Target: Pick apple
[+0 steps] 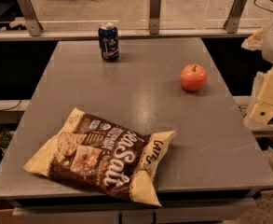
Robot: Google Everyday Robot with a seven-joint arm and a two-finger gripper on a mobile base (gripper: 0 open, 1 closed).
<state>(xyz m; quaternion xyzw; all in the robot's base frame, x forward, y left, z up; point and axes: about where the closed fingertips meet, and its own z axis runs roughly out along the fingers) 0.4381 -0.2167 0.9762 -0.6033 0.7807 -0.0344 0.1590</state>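
Grey and matte, a rectangular table [140, 101] fills most of the view, with a low glass barrier on grey metal posts [155, 12] running along its far edge and a pale floor beyond.

At the 3 o'clock edge of the scene, off the table's right side and above floor level, hangs the robot's cream-coloured blocky gripper [265, 99], partly cut off by the frame. Whether it is apart or together I cannot tell; nothing is visibly held in it, and it is clear of the tabletop.

Nearest to it, toward 9 o'clock from the gripper and well apart from it, sits the small round orange-red apple [193, 77]. It rests on the table at about 2 o'clock from the table's middle, stem dimple up, touching nothing else.

Farther out, at about 11 o'clock near the back edge, a dark blue soda can [108, 42] stands upright.

At 7 o'clock, close to the front edge, a brown and cream crinkled snack bag [103, 155] lies flat, its lettering running diagonally.
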